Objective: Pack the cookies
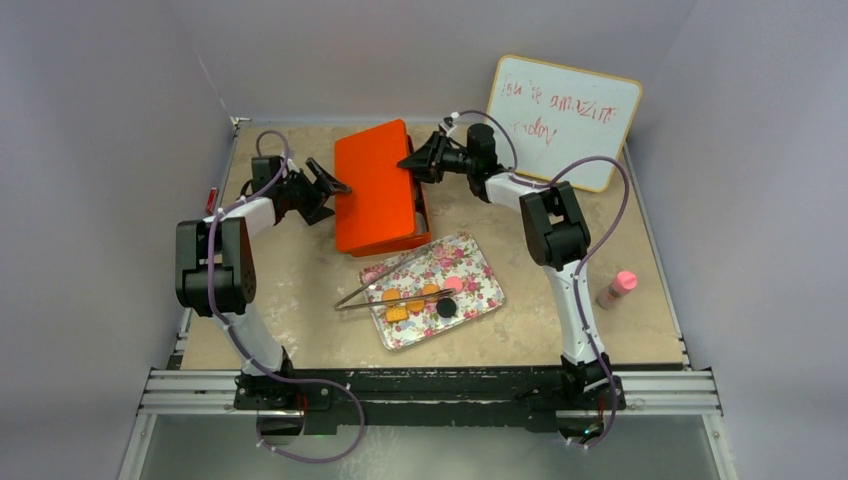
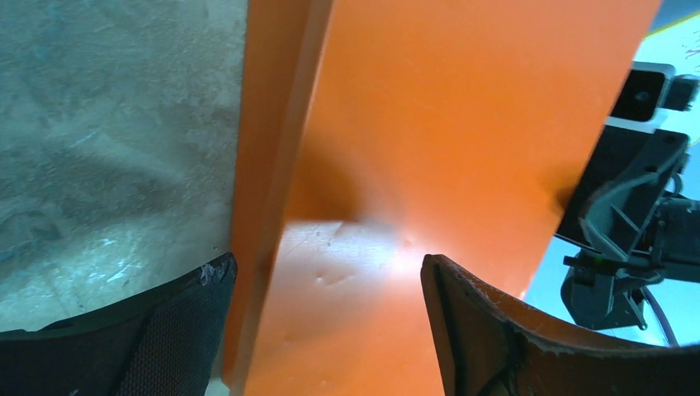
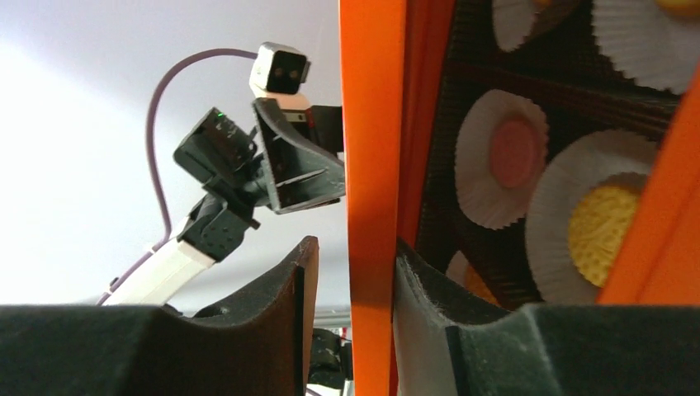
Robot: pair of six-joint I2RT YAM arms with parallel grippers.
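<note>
- Orange box (image 1: 375,200) sits mid-surface with its lid (image 3: 373,124) ajar. From above the lid hides nearly all the inside, and only a dark strip shows along its right side.
- The right wrist view looks through the gap. White paper cups (image 3: 477,202) sit in dark compartments, a pink cookie (image 3: 518,153) in one and a yellow patterned cookie (image 3: 607,233) in the next. Other cups are cut off by the frame edge and the lid.
- Loose cookies (image 1: 415,300) lie on the floral tray (image 1: 478,262) just in front of the box: several orange, one pink, one dark. Exact count is hard to make out.
- Metal tongs (image 1: 385,278) lie across the tray, joined end overhanging its left edge.
- Right hand (image 3: 355,247) is at the lid's far right edge, fingers a little apart around the lid wall. One pad is against it and a sliver of light shows at the other, so it is not pinching.
- Left hand (image 2: 328,264) is at the lid's left edge, fingers spread wide and straddling that edge. Contact cannot be told.
- Open surface (image 1: 290,300) lies left and right of the box.
- Whiteboard (image 1: 565,120) leans at the far right, its red writing partly readable.
- Pink-capped bottle (image 1: 618,288) stands near the right edge, well apart from the tray.
</note>
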